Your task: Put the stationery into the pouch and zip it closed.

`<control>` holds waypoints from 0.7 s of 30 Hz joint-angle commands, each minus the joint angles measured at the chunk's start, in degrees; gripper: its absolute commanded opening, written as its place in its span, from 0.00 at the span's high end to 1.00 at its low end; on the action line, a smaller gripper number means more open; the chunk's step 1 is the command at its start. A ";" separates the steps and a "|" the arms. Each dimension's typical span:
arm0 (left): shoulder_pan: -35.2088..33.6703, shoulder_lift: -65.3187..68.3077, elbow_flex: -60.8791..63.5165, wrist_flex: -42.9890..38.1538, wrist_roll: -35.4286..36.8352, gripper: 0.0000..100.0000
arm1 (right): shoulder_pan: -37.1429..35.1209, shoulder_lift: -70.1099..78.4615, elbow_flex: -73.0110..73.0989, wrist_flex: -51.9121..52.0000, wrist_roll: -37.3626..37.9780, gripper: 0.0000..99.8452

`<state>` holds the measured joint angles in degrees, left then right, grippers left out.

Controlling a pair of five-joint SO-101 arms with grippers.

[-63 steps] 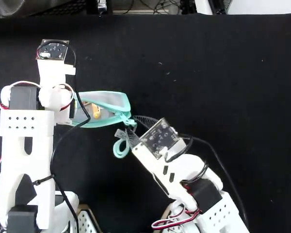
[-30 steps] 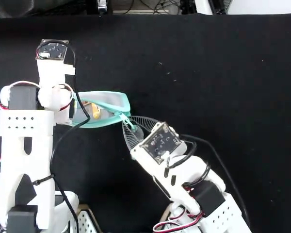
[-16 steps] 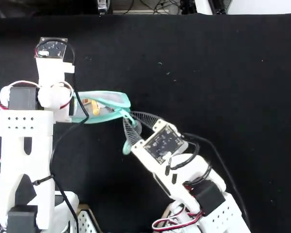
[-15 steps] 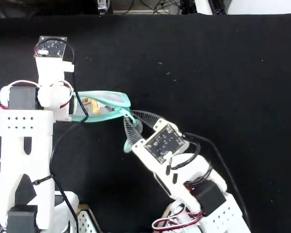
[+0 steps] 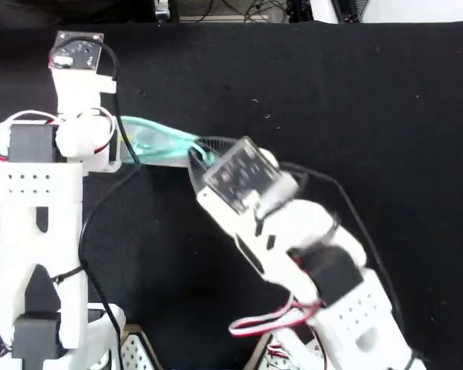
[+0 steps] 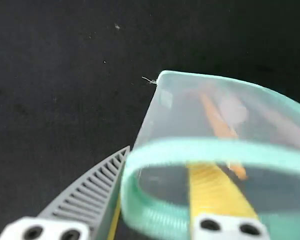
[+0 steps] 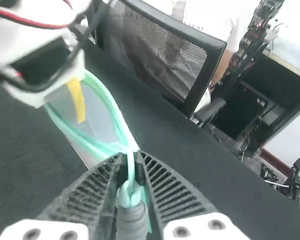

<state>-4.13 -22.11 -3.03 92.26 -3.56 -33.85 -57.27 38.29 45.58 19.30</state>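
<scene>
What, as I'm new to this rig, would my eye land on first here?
The mint-green pouch, stretched between the two arms against the black table. The left gripper is opening at one end, with orange stationery showing through its clear side; the right gripper is shut on the mint zip pull at the other end.

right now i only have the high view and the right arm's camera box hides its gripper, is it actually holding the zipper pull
observer: yes, the right wrist view shows the right gripper shut on the teal pull loop at the end of the pouch.
operator: is the zip closed yet
observer: no, beyond the pull the two teal zip edges stand apart.
operator: anything inside
observer: the left wrist view shows an orange pen through the clear wall.
</scene>
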 commanded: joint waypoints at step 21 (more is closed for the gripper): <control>-0.75 -10.29 -26.68 8.44 -0.18 0.80 | 0.88 10.15 -11.30 -0.09 0.44 0.99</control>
<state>-4.22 -28.62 -28.79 100.44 -3.47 -33.85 -47.08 31.08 45.76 19.30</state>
